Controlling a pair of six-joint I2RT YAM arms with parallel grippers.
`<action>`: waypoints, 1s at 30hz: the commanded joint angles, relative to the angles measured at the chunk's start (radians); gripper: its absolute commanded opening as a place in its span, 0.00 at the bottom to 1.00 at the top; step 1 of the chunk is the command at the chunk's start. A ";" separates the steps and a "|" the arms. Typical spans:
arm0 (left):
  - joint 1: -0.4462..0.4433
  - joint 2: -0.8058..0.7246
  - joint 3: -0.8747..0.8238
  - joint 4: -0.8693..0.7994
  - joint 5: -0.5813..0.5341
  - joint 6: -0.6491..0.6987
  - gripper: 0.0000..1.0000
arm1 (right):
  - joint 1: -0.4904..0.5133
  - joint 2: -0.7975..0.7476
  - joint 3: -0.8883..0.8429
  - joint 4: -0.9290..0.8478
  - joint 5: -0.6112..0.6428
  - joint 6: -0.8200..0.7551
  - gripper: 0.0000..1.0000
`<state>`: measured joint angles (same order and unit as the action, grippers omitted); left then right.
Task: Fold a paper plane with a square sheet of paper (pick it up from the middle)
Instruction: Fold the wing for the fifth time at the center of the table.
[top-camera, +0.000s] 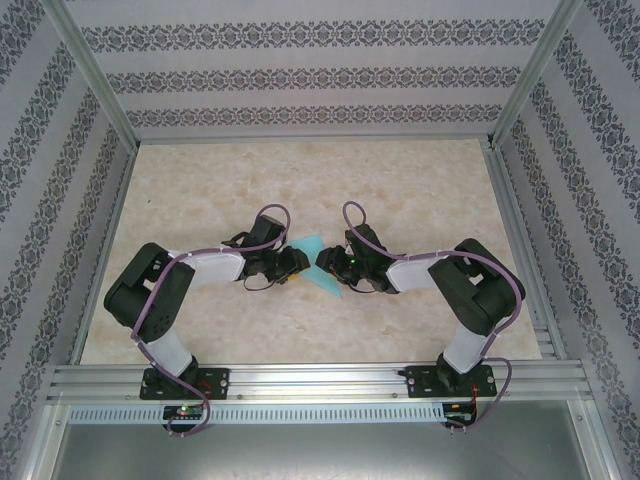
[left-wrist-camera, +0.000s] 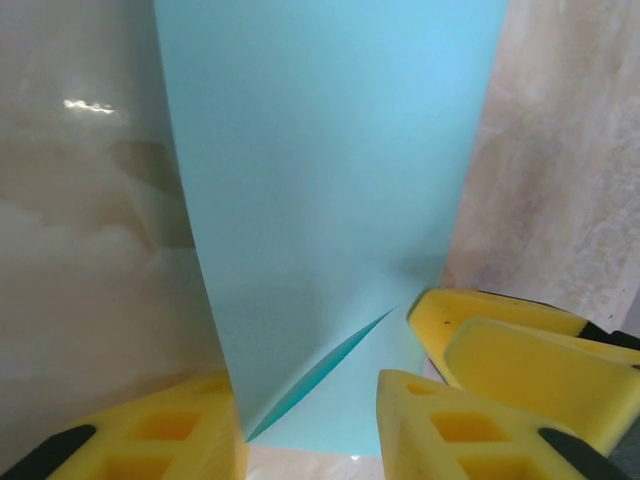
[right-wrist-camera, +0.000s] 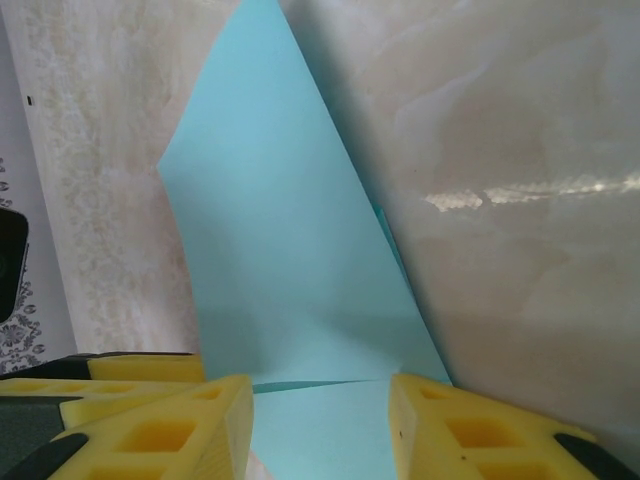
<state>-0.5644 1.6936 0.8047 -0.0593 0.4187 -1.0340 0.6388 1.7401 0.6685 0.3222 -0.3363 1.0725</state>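
Glossy marbled table (top-camera: 300, 180) — patterned walls (top-camera: 300, 70) around — lies under the creased turquoise sheet (top-camera: 325, 278).

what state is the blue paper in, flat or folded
Folded, not spread: the paper tapers to a point, with a crease across it and an under-layer showing along its edge.

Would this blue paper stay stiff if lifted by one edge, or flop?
Probably floppy: the sheet of paper is thin, and a flap already gapes open. Likely light, so a push may slide it over the glossy table.
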 joint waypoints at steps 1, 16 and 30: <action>-0.009 0.003 0.027 0.056 0.017 0.000 0.32 | -0.011 0.057 -0.045 -0.087 0.042 -0.054 0.41; -0.017 0.013 0.057 0.031 0.025 0.013 0.04 | -0.005 -0.189 -0.053 -0.135 0.136 -0.425 0.71; -0.025 0.000 0.147 -0.082 0.013 -0.027 0.04 | 0.228 -0.377 -0.185 -0.070 0.573 -0.894 0.62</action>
<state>-0.5785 1.7008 0.9287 -0.0948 0.4377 -1.0420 0.8459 1.3552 0.5041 0.1963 0.1280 0.3126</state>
